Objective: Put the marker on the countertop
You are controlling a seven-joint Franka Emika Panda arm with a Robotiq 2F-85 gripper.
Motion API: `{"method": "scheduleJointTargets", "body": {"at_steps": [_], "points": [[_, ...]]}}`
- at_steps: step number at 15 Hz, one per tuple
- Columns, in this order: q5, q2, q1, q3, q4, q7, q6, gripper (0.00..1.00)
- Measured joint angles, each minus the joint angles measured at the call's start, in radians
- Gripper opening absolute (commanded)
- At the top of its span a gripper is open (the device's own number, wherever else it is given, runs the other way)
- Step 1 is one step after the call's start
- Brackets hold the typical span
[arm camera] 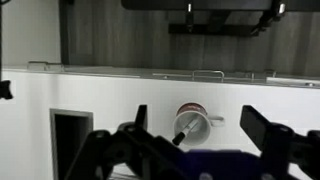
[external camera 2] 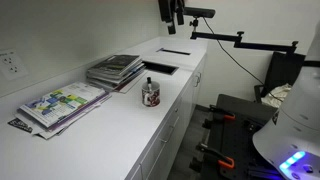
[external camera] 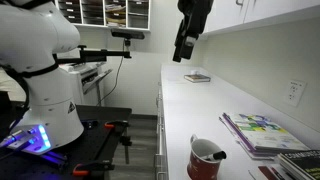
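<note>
- Sticking out of the red mug [external camera 2: 150, 95] is where the marker [arm camera: 181, 133] can be found, leaned against the rim. It's propped up by the mug wall, not lying on anything flat.
- In the wrist view the mug is framed roughly between the jaws, straight ahead of them but well apart. That reads like a line-up for a reach into it, though that's only a guess.
- The gripper [external camera: 182, 52] is hung high, well above the countertop [external camera 2: 110, 125] and far from the mug in both exterior views. Nothing is held in it.
- The jaws are spread wide, with the fingers [arm camera: 140, 118] seen on either side of the mug in the wrist view. Probably they're kept that way so the slim marker can be straddled before anything is squeezed.
- Plenty of bare white countertop is seen between the jaws and the mug, so a drop spot shouldn't be hard to pick.
- The books [external camera 2: 115, 70] are stacked beside the mug, off to the side of the line from jaws to mug, so they likely won't be in the way.
- Task-wise, nothing looks done yet: the marker has to be pinched, lifted out and laid flat.
- One thing to watch: the mug could get tipped or dragged if the marker is pulled at an angle.
</note>
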Motion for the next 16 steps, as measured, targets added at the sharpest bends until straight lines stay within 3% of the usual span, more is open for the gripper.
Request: {"method": "scheduleJointTargets", "body": {"at_steps": [7,13,16], "points": [[0.010,0.000,0.006,-0.001,-0.006,0.008,0.023,1.00],[0.121,0.029,0.042,0.027,-0.179,0.250,0.371,1.00],[0.126,0.095,0.042,0.034,-0.260,0.307,0.538,1.00]]}}
